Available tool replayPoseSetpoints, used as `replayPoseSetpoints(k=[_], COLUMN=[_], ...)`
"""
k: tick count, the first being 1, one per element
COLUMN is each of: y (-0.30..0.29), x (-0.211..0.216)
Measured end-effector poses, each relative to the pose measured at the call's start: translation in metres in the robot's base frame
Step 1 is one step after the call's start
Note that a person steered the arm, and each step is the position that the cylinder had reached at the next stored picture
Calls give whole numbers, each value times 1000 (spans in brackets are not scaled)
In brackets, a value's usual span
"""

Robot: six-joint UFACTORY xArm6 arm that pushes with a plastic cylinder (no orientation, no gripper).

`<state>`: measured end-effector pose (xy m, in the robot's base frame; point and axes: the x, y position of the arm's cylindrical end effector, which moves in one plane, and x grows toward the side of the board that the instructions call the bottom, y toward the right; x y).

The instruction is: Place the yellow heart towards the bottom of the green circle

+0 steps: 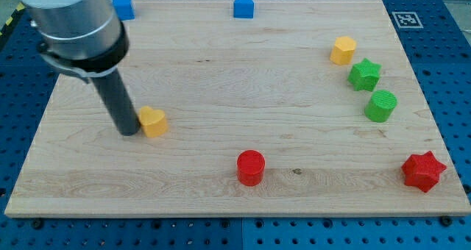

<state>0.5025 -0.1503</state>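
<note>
The yellow heart (153, 121) lies on the wooden board at the view's left of centre. My tip (129, 131) rests on the board right against the heart's left side. The green circle (381, 106) stands far off at the view's right, below the green star (364, 74). The heart is far to the left of the green circle.
A yellow hexagon (343, 50) sits above the green star. A red circle (250, 167) is at the bottom centre and a red star (423, 170) at the bottom right. Two blue blocks (122, 6) (243, 6) sit at the top edge. The board (221, 73) ends near the red star.
</note>
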Motion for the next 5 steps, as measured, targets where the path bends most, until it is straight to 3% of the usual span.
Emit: replayPoseSetpoints(k=[1,4,5], y=[46,73,109], x=[-1,-26,-26])
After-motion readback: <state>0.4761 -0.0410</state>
